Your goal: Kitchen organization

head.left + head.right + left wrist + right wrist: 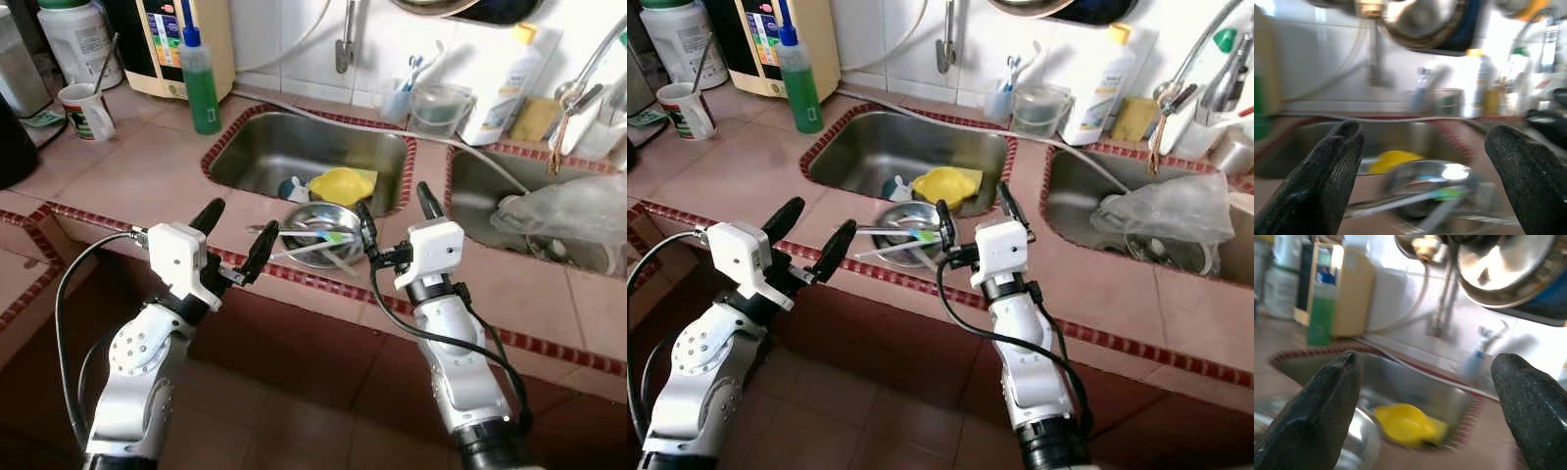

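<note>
Steel bowl (pixel 318 235) with utensils sits on the desk's (pixel 137 176) front strip, just ahead of the left sink (pixel 309 157).

I hold both pincers at the red-tiled desk edge on either side of that bowl: left pincer (pixel 233 237) spread wide and empty just to the bowl's left, right pincer (pixel 397 217) likewise spread and empty at its right rim. Behind the bowl, a yellow item (pixel 343 184) lies in the sink. Bare tile leaves open room left of the bowl, up to a green bottle (pixel 201 83) well back.
</note>
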